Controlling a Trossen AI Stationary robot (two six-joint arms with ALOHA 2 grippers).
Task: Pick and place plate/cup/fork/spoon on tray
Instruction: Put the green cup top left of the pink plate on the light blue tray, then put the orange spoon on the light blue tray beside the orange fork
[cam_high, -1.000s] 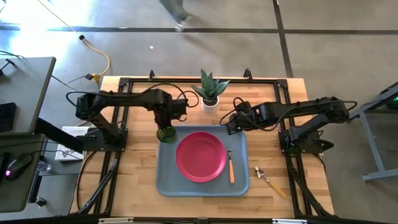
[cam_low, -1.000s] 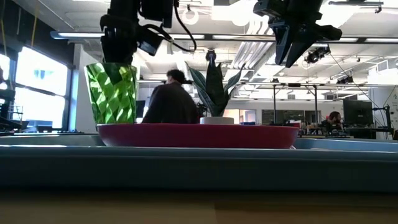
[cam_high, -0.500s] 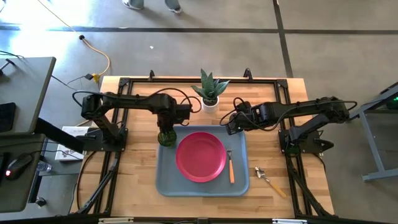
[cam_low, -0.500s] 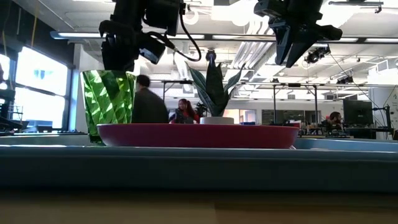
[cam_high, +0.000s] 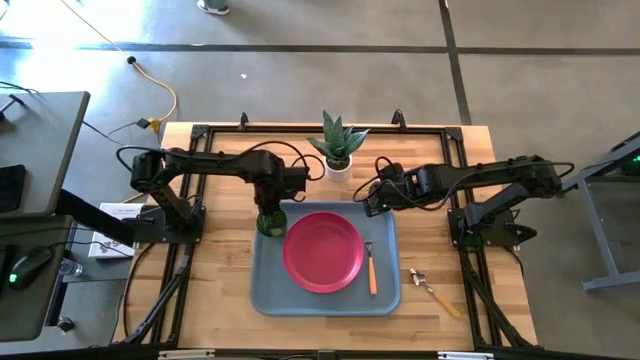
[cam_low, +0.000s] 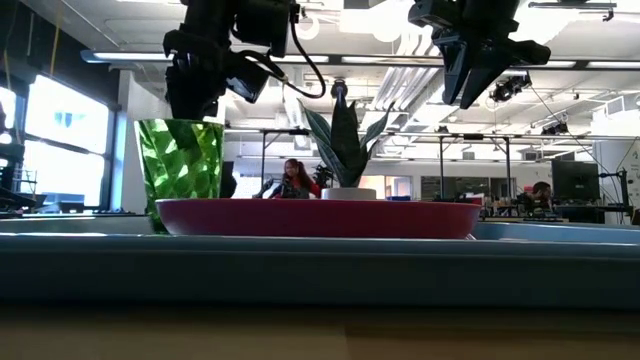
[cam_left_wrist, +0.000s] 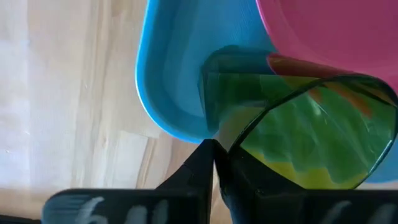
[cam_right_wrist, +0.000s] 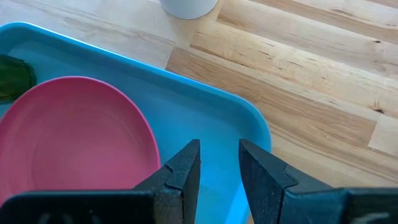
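now that the left end effector (cam_high: 268, 212) has lowered the cup (cam_high: 268, 221), still pinched by its rim, onto the tray's (cam_high: 270, 290) corner beside the plate (cam_high: 322, 251), only releasing remains, while the spoon (cam_high: 433, 290) waits on the surface.

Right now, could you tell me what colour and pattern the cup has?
The cup is translucent green with a faceted, diamond-like pattern, clearest in the low view.
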